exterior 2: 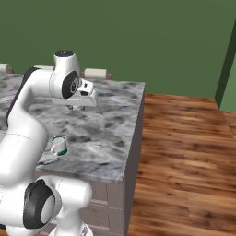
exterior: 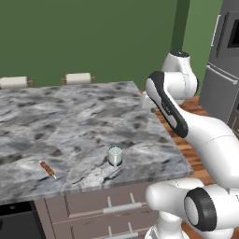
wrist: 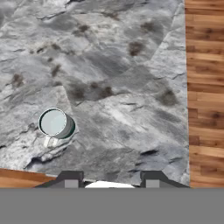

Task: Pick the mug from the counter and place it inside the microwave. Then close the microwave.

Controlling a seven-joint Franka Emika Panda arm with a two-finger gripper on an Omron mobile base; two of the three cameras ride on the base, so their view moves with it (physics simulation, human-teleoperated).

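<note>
The mug [exterior: 115,155] [exterior 2: 59,145], whitish-grey with a green band, stands upright near the front edge of the marbled counter [exterior: 70,116] [exterior 2: 108,124]. From above, the hand view shows the mug [wrist: 56,124] at the left, with its handle toward the counter's [wrist: 122,65] edge. My gripper [exterior 2: 76,107] [wrist: 111,179] hovers above the counter, farther in than the mug and apart from it. It is open, with nothing between its fingers. The dark-grey microwave [exterior: 228,32] with a vertical bar handle is cut off by the upper right edge; I cannot tell how its door stands.
A thin orange-brown stick [exterior: 47,169] lies on the counter left of the mug. Two pale chair backs [exterior: 78,78] [exterior: 14,82] stand at the far side. Wooden floor [exterior 2: 184,147] runs right of the counter. An oven front [exterior: 219,91] sits below the microwave.
</note>
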